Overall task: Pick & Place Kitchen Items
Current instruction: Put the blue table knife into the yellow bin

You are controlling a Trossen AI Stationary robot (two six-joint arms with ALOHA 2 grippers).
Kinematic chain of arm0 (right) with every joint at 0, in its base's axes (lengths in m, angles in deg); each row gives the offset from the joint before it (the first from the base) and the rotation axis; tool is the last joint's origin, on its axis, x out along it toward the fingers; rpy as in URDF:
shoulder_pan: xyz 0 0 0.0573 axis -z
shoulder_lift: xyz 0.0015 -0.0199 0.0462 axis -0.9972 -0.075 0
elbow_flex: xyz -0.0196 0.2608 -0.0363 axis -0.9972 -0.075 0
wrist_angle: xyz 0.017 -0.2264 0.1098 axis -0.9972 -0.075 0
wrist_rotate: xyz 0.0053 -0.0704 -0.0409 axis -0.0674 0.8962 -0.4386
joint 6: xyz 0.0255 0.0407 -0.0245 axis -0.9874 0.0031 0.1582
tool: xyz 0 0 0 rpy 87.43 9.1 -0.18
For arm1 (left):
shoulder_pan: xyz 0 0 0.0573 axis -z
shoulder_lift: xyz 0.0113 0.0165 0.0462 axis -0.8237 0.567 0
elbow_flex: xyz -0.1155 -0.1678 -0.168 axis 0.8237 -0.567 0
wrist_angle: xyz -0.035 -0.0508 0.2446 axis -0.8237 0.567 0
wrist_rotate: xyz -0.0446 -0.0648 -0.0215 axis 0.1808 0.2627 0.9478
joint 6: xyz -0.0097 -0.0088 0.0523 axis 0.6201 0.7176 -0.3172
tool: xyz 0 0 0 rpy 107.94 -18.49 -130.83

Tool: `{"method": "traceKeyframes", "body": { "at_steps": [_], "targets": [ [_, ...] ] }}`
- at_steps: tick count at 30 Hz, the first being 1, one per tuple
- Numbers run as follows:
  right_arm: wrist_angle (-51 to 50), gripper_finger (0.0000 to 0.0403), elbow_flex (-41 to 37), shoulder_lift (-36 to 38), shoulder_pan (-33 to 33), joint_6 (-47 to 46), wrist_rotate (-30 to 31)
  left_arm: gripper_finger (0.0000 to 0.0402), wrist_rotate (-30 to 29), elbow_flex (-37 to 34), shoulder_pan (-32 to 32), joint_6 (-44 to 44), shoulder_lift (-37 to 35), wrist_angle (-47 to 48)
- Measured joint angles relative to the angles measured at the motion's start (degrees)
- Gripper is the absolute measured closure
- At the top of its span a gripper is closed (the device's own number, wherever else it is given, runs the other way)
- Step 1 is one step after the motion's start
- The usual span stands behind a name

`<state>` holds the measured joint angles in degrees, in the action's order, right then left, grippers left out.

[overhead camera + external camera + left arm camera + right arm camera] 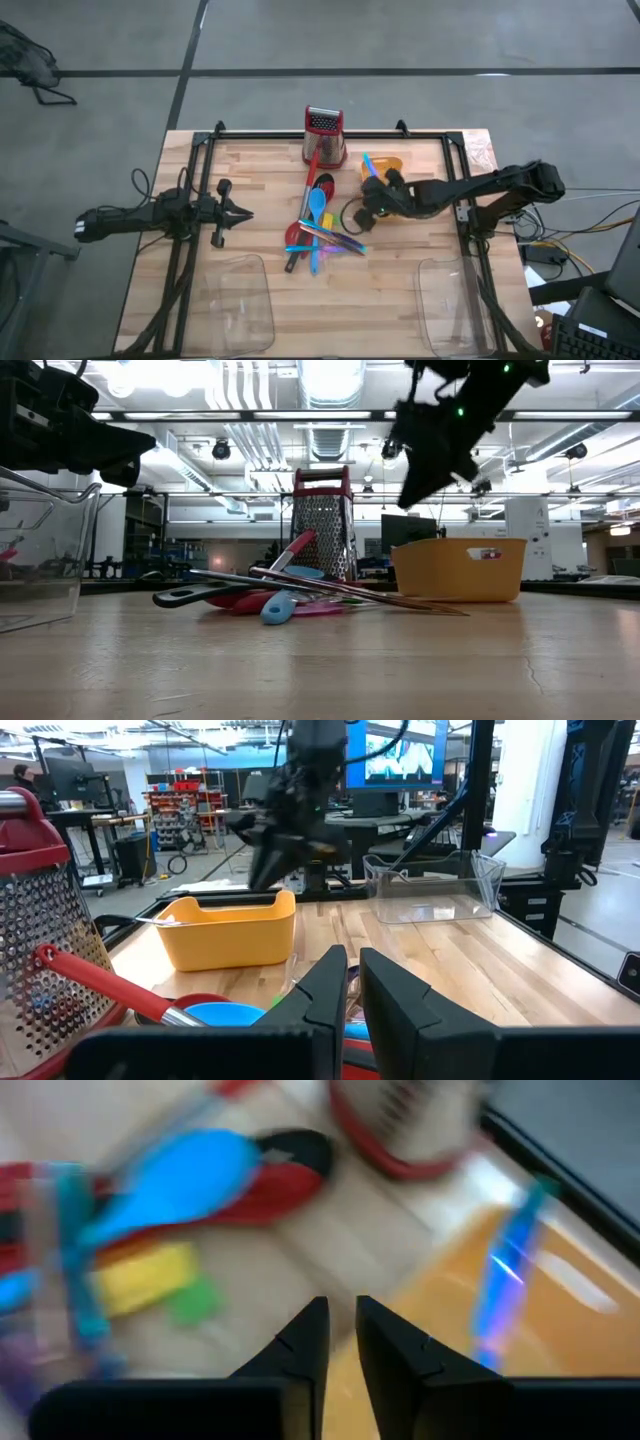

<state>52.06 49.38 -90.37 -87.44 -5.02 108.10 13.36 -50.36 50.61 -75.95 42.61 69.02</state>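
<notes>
The kitchen items lie in a heap [320, 228] at the table's middle: a blue spoon [180, 1180] over a red one [275, 1185], a red-handled utensil [300, 548], thin coloured sticks [335, 240], and small yellow and green pieces [150, 1280]. An orange bin [390, 165] stands right of the heap with a blue stick [510, 1260] in it. My right gripper [368, 200] hangs above the table between bin and heap, slanting down, slightly open with nothing between its fingers. My left gripper [243, 212] waits level at the left, shut, clear of everything.
A red-topped box grater [324, 135] stands upright at the far edge, behind the heap. Two clear plastic trays sit near the front edge, one on the left [240, 300] and one on the right [450, 300]. Bare wood shows between the trays.
</notes>
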Motion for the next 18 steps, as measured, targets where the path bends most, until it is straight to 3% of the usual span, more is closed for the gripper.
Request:
{"method": "traceKeyframes", "body": {
  "at_steps": [5,18],
  "targets": [
    [8.0,0.0311,-0.2,-1.0,-4.2,4.9,-4.4,0.0362,0.0,0.0,0.0,0.0,0.0,0.0],
    [14.1,0.0232,2.4,-13.5,-7.8,9.6,-5.0,0.0362,0.0,0.0,0.0,0.0,0.0,0.0]
  ]
}}
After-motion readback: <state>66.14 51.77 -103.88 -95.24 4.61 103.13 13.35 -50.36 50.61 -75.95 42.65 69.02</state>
